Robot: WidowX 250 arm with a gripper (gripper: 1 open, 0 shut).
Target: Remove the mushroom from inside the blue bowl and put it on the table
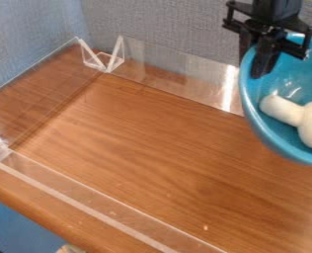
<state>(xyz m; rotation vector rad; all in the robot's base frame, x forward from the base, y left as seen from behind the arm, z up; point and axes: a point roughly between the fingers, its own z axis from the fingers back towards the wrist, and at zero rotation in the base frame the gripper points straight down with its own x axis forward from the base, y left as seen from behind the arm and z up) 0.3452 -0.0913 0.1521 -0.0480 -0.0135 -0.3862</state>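
Observation:
The blue bowl (267, 126) hangs from my gripper above the right part of the table (132, 138), tilted and partly cut off by the frame. Inside it lies the mushroom (296, 113) on its side, with its cream stem pointing left and its orange-brown cap at the frame's edge. My black gripper (265, 65) points down over the bowl's far-left rim. Its fingers are shut on that rim, one on each side of the wall.
Low clear acrylic walls (66, 188) run along the table's front, left and back edges. Clear triangular brackets (109, 55) stand at the back-left corner. A grey-blue backdrop rises behind the table.

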